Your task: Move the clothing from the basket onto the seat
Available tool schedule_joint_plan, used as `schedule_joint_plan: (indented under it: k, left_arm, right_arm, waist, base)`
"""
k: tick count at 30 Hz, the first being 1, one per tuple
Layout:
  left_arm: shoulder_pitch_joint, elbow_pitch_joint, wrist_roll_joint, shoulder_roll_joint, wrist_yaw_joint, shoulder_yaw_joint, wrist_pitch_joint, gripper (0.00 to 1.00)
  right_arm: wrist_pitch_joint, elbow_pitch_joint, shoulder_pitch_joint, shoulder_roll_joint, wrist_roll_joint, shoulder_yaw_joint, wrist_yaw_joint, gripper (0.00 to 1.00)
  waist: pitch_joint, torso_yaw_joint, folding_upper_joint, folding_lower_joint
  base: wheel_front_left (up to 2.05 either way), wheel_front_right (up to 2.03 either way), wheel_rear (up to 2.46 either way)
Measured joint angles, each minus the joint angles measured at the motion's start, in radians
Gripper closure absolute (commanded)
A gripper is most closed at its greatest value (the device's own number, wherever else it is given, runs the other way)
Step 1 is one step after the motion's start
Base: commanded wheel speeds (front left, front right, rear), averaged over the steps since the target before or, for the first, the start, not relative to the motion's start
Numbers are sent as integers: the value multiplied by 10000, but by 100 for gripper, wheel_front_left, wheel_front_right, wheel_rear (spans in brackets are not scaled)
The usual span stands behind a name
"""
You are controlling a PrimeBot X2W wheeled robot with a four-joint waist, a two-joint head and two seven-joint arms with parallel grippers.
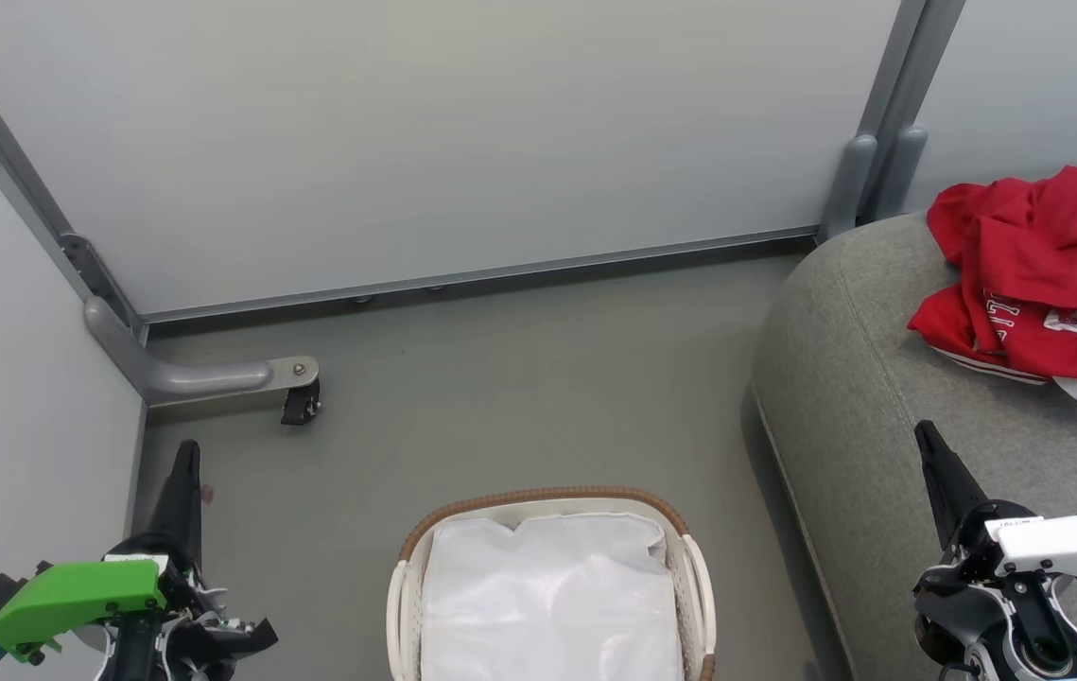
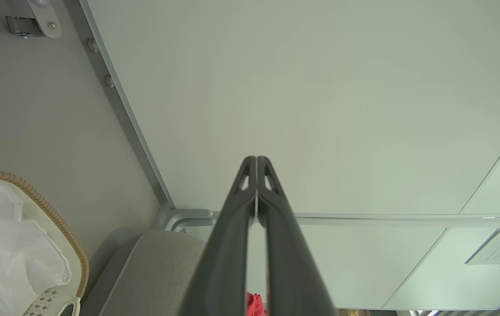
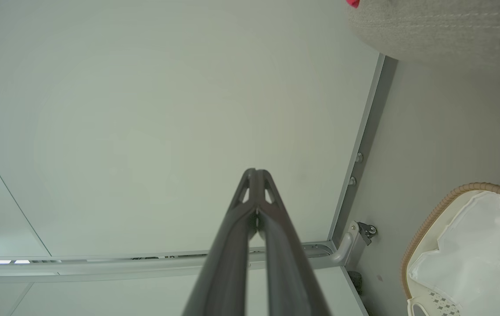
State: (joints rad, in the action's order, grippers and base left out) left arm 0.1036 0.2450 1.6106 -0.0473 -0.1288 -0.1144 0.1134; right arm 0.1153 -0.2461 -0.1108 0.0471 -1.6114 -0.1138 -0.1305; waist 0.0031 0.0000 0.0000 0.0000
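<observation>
Head view gives me the clothing (image 1: 1034, 274) heaped red on the seat (image 1: 859, 397), at my right; the basket (image 1: 543, 497) stands on the floor (image 1: 500, 378) between my arms, its white liner (image 1: 547, 596) showing; my left pincer (image 1: 186, 452) is pressed together, pinching nothing, beside the wall (image 1: 27, 378); my right pincer (image 1: 924, 435), likewise pressed together and empty, shows against the seat's near part.

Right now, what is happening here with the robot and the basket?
Nothing is being handled now. The crumpled bright red fabric clothing with white trim lies on the large grey upholstered seat. The small oval white plastic basket with a brown woven rim stands on the floor, its white cloth liner visible inside. The left gripper and right gripper hang free, jaws shut, holding nothing.
</observation>
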Motion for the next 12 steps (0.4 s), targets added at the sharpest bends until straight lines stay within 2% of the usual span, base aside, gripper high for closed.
schedule_joint_plan:
  k: [12]
  left_arm:
    - [0, 0, 0, 0, 0, 0, 2, 100]
  right_arm:
    - [0, 0, 0, 0, 0, 0, 0, 100]
  waist:
    - [0, 0, 0, 0]
  base:
    - [0, 0, 0]
